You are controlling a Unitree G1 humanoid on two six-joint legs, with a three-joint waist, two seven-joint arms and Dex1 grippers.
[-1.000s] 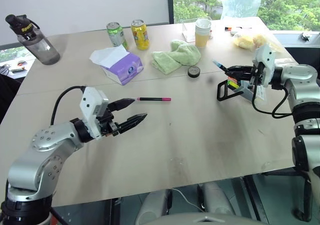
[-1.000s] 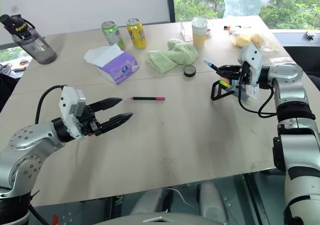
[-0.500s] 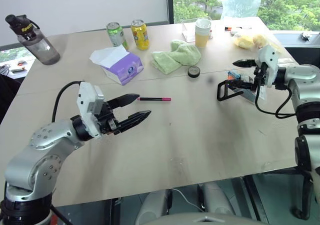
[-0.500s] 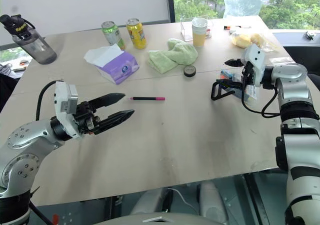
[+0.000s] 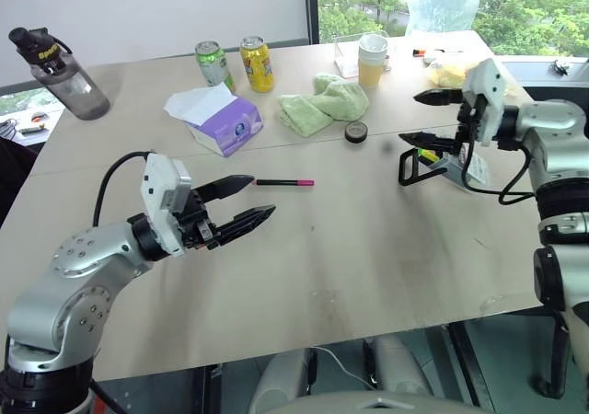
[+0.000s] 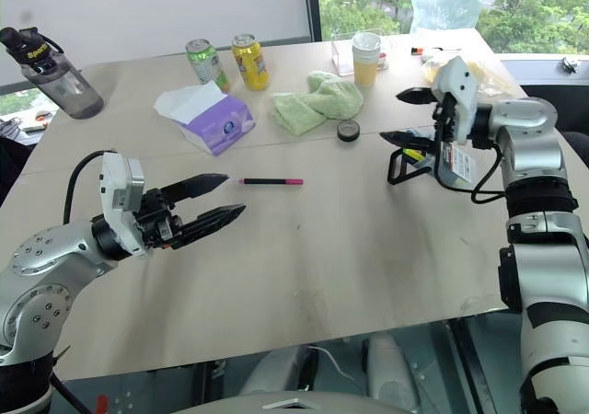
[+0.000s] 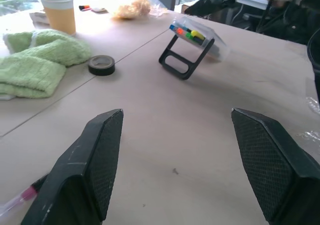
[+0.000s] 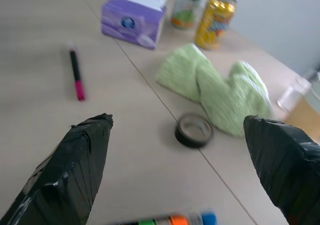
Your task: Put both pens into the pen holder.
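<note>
The pen with pink ends (image 5: pixel 285 183) lies flat on the table's middle, just beyond my left gripper (image 5: pixel 261 197), which hovers open and empty, pointing at it. The pen holder (image 5: pixel 448 163) leans on its black loop handle at the right. Coloured tips show in it, and a light blue tip (image 8: pixel 207 217) of the other pen sits beside them. My right gripper (image 5: pixel 409 118) is wide open and empty, raised just above and left of the holder.
A purple tissue box (image 5: pixel 221 120), a green cloth (image 5: pixel 324 101) and a black tape roll (image 5: pixel 356 132) sit behind the pen. Two cans (image 5: pixel 257 63), a cup (image 5: pixel 373 60) and a bottle (image 5: pixel 60 72) stand along the far side.
My right gripper opened, let go of the blue-ended pen at the holder, and lifted up and to the left. The left gripper stayed in place.
</note>
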